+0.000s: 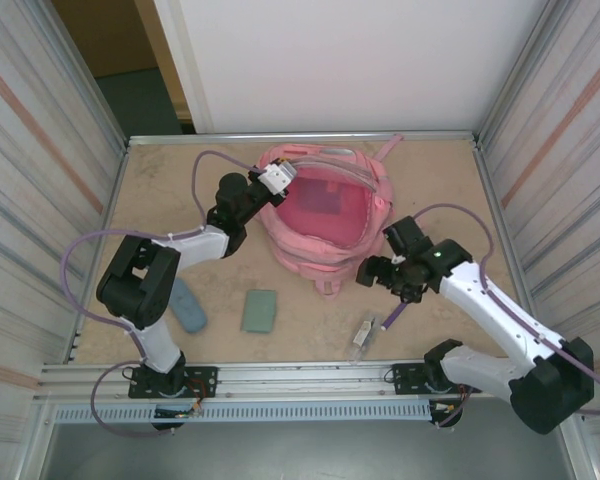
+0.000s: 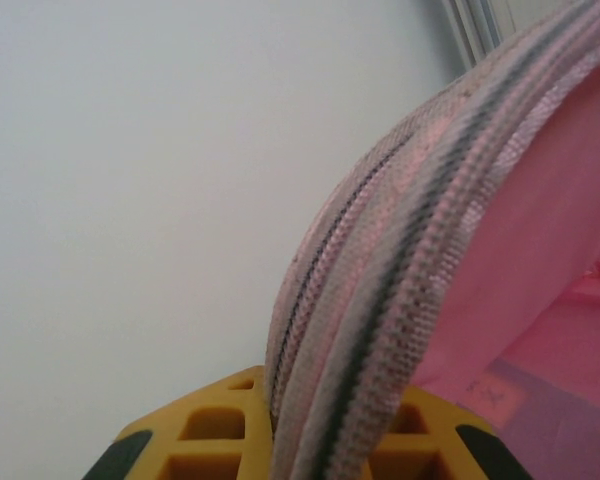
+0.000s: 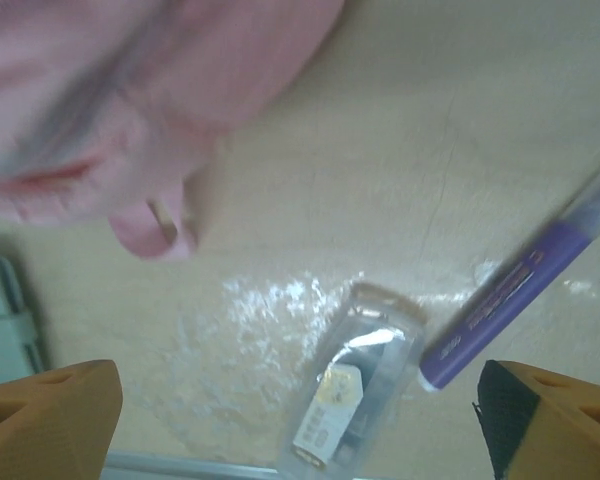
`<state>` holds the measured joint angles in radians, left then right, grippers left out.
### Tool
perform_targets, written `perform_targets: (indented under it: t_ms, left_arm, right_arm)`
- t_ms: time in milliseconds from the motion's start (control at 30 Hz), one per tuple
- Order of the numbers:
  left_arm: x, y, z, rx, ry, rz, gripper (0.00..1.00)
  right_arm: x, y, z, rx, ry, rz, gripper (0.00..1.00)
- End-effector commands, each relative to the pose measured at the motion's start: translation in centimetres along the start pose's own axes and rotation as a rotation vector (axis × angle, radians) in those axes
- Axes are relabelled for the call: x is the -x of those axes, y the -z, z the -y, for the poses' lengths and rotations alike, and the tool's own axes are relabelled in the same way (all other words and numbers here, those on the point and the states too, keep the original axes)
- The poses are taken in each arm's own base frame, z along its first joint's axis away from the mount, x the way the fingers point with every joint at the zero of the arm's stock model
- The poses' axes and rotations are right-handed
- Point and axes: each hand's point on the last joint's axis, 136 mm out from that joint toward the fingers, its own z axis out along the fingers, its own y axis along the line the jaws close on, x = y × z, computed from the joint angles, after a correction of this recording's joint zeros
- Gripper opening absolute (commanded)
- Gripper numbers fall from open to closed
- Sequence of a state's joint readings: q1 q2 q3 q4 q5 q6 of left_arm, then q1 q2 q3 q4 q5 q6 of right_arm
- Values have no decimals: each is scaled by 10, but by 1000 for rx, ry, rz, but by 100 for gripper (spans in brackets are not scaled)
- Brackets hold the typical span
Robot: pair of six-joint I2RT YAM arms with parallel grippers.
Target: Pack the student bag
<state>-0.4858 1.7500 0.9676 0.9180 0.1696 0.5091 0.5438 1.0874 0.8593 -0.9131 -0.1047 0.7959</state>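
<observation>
The student bag (image 1: 325,215) lay at the back middle of the tabletop (image 1: 440,180), pink and gaping open at the top. The left gripper (image 1: 275,178) was clamped on the zipped rim of the opening at the bag's far left, the striped zip tape running straight between its yellow fingers (image 2: 220,440). A small dark mark showed on the lining inside, too faint to read.

The right gripper (image 1: 385,278) hung just in front of the bag's near right corner, its fingers (image 3: 50,420) spread wide with nothing between them. Below it on the tabletop lay a purple pen (image 3: 520,290) with print along its barrel, blurred beyond reading, and near its tip a clear packet (image 3: 355,390) with a pale label I could not make out either. A green case (image 1: 259,310) sat further left, and a blue object (image 1: 190,308) lay beside the left arm.
</observation>
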Motion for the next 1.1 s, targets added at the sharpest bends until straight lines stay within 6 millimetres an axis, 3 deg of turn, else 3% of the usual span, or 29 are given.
perform_targets:
  t_ms: [0,67,200,333,400,467,500,700,800,867,933,1067]
  left_arm:
    - [54,18,-43,151,68,160,0]
    - [35,24,-32,114,107,84,2]
    - [-29,44,0,44,244,-175,13]
    - [-65,74,20,55,295,-237,14]
    - [-70,85,27,42,319,-252,18]
    - [-70,96,34,5,370,-287,35]
    - [-69,101,39,-19,403,-306,39]
    - [-39,138,60,-159,610,-341,54]
    - [-32,166,71,-199,723,-402,58]
    - [-36,188,79,-199,823,-479,63]
    - [-53,212,80,-109,958,-622,67]
    - [-69,257,104,-72,1170,-849,66]
  right_arm:
    - [-3,-12,-16,8,35,-26,91]
    - [-6,-17,-34,29,138,-44,92]
    - [4,-23,-47,-47,245,3,92]
    - [10,-26,-70,16,310,17,92]
    - [5,-30,-85,87,336,-15,92]
    - [-3,-33,-101,155,359,-58,92]
    - [-7,-34,-107,180,373,-69,92]
    - [-36,-45,-137,286,480,-121,89]
    - [-50,-52,-144,313,484,-174,88]
    - [-64,-58,-151,324,502,-207,87]
    - [-74,-64,-158,330,496,-241,85]
    - [-89,-82,-172,334,468,-301,75]
